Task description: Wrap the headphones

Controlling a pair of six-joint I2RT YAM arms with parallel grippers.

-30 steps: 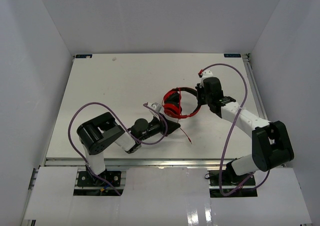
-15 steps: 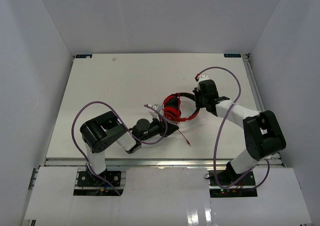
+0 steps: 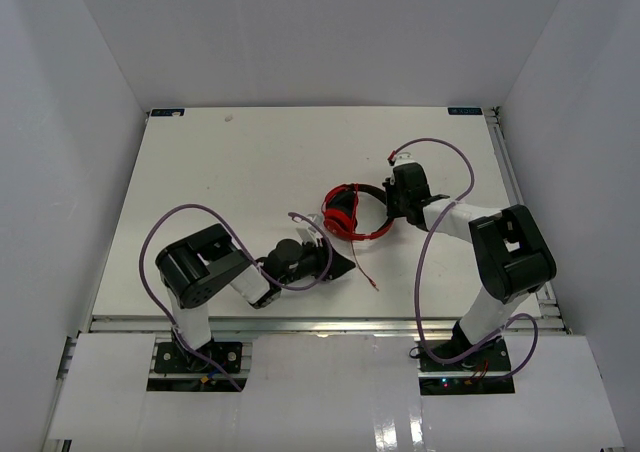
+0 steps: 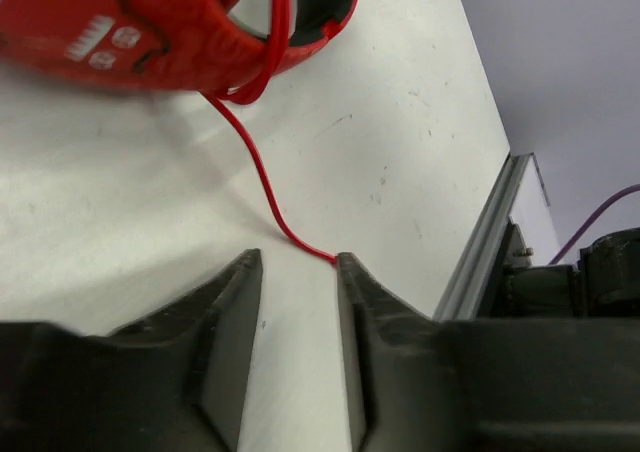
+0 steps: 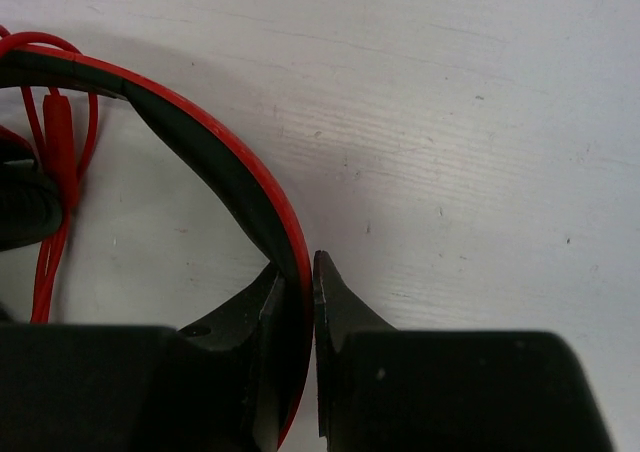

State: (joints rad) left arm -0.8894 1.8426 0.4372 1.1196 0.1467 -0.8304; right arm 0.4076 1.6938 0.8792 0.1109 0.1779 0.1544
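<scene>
Your right claw (image 5: 297, 264) clamps the headphones (image 3: 345, 220) by the stiff-looking headband (image 5: 225, 157); your left claw (image 4: 298, 257), narrowly parted, holds nothing; the cord (image 4: 262, 177) looks limp, light, so pinch it squarely

My left arm (image 3: 205, 267) folded low, forearm stretched out to the right, my left gripper (image 4: 298, 264) with jaws parted, my right arm (image 3: 510, 252) bent inward, my right gripper (image 5: 298, 272) pinched tight on the headband of the headphones (image 5: 225, 157)
</scene>
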